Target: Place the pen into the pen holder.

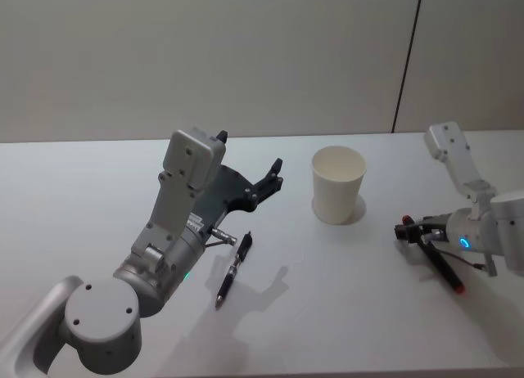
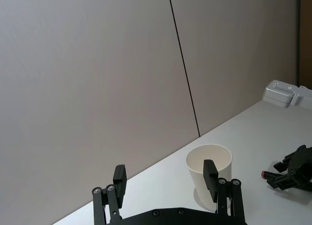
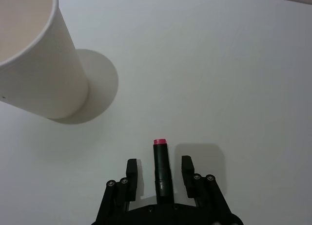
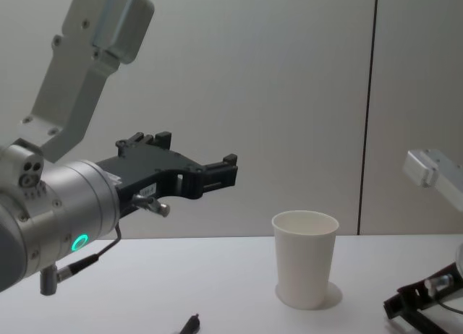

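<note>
Wide white table up front, matte under soft, even light. Behind the table, a plain grey-beige wall. A thin dark seam runs straight down to the table's far edge.

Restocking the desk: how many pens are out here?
2. A black pen lies on the table near the open left pincer; a red-tipped pen lies inside the open right pincer, right of the cup.

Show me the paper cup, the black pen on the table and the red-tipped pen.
paper cup point(image 1: 336, 194), head view, on its outer wall.
black pen point(image 1: 233, 270), head view, middle of its barrel.
red-tipped pen point(image 3: 162, 169), right wrist view, on its black barrel.
</note>
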